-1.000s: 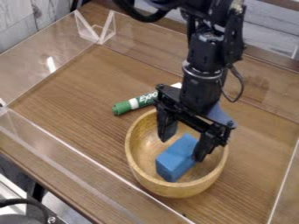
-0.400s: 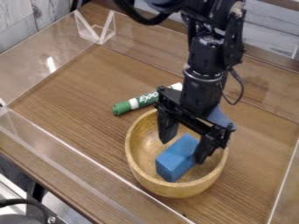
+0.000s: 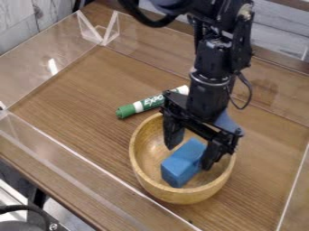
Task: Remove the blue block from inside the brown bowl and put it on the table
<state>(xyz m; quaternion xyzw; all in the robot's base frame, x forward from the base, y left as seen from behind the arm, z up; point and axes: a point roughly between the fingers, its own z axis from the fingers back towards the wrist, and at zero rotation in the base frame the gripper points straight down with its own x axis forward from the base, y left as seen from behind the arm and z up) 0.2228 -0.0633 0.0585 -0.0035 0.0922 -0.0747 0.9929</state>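
Note:
The brown bowl (image 3: 151, 173) sits on the table (image 3: 85, 99) near its front edge. Inside it lies the blue block (image 3: 182, 165), resting on the bowl's floor. My gripper (image 3: 193, 152) points almost straight down into the bowl, open. Its two black fingers (image 3: 218, 150) straddle the upper end of the block, one on each side, with visible gaps, so the block is not squeezed. The far end of the block is partly hidden behind the fingers.
A green-and-white marker (image 3: 140, 105) lies on the table just behind the bowl, left of the arm. Low clear acrylic walls (image 3: 49, 68) edge the tabletop, with a clear folded stand (image 3: 99, 32) at the back left. Bare wood lies left of the bowl.

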